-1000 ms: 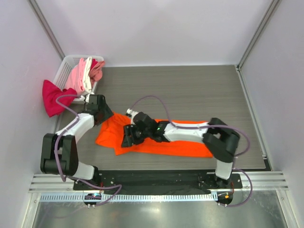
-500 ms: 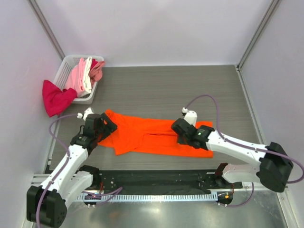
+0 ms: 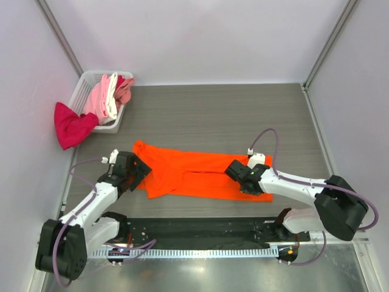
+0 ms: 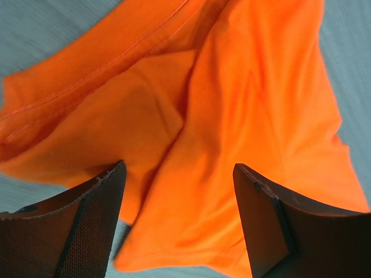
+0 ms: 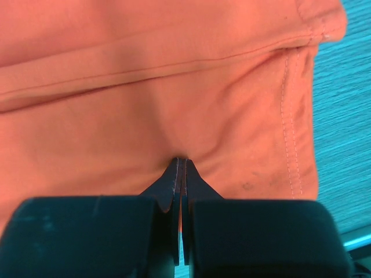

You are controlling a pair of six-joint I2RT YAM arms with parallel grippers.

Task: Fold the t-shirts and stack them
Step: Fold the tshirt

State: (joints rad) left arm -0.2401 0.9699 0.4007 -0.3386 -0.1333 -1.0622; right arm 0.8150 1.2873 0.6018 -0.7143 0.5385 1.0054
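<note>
A bright orange t-shirt [image 3: 194, 176] lies spread lengthwise across the near middle of the table. My left gripper [image 3: 135, 172] hovers at its left end. In the left wrist view that gripper [image 4: 179, 168] stands open, both fingers apart over rumpled orange cloth [image 4: 249, 104], holding nothing. My right gripper [image 3: 238, 173] rests low on the shirt's right part. In the right wrist view it [image 5: 181, 159] is shut, and the orange cloth [image 5: 145, 104] puckers at its tips, pinched near the stitched hem [image 5: 287, 116]. More t-shirts [image 3: 106, 94], pink and white, sit in the basket. A magenta-red one [image 3: 70, 128] hangs beside it.
The white mesh basket [image 3: 85, 79] stands at the far left corner against the wall. White walls close in the table on three sides. Purple cables loop off both arms. Grey wood-grain tabletop [image 3: 243, 115] stretches behind the orange shirt.
The right arm swung from the shirt's left-middle to its right part and its jaws shut on the cloth. The left arm drew back nearer and opened wider. The shirt now lies no longer than before.
</note>
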